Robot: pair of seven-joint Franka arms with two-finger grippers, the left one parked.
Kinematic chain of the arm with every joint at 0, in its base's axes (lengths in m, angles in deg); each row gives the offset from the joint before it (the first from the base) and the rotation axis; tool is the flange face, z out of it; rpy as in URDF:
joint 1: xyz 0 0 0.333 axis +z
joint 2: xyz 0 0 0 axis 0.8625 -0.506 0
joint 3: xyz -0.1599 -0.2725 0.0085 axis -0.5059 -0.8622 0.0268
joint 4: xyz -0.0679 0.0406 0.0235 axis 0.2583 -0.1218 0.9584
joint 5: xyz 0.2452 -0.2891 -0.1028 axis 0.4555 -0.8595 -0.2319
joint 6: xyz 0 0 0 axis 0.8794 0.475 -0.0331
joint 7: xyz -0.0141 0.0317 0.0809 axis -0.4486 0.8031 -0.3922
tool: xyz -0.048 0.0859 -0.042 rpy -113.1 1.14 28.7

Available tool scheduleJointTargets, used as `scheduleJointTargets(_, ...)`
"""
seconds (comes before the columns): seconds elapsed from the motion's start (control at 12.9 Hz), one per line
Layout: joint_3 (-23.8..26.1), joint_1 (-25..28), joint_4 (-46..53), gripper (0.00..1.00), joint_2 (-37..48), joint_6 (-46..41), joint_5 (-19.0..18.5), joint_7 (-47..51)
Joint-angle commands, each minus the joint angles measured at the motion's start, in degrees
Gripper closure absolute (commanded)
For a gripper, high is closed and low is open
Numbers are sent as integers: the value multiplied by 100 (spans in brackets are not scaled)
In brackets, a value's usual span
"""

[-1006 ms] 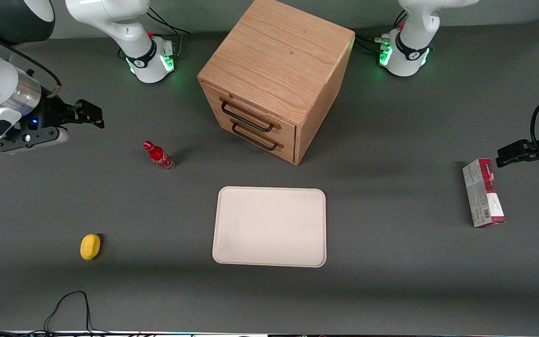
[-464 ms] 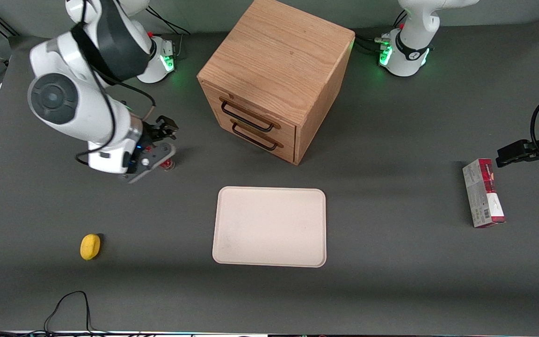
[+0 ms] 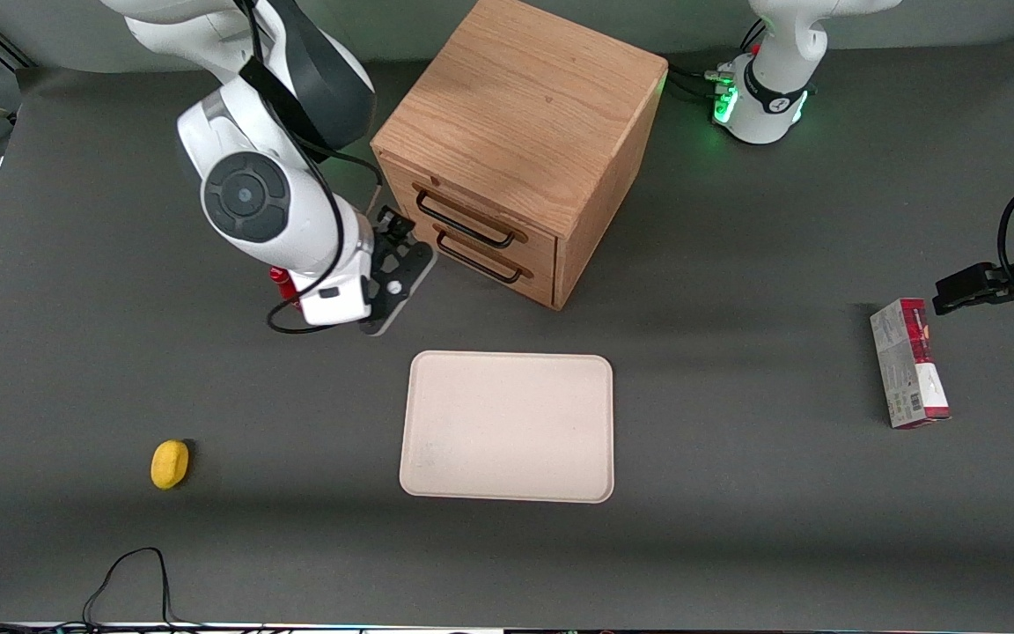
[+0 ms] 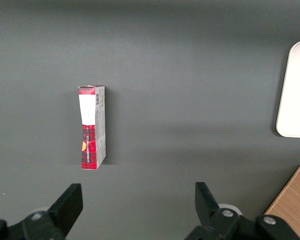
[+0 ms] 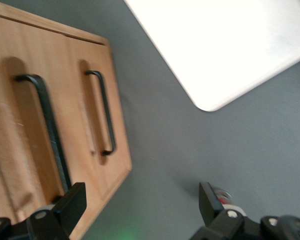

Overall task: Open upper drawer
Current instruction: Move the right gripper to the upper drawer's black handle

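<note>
Tool [image 3: 399, 231] hangs just in front of cabinet [image 3: 520, 114], fingers apart, empty. Upper drawer [image 3: 472, 216] shut; handle [image 5: 47, 130] near one fingertip, long axis crossing finger gap.

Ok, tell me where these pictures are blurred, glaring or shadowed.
Right wrist view: soft motion blur, the tray washed out white, the gripper open before the upper drawer. Front view: sharp, green glow at the arm base, cabinet casting shadow. Left wrist view: even and sharp.
</note>
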Motion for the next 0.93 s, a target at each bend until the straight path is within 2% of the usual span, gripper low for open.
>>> scheduleJointTargets(0.0,-5,-1,306,0,-287,-113,354,-226)
scheduleJointTargets(0.46,144,218,271,0,-516,291,398,-209)
scheduleJointTargets(0.62,136,376,254,0,-569,396,530,-182)
scheduleJointTargets(0.85,127,482,184,0,-578,450,513,107)
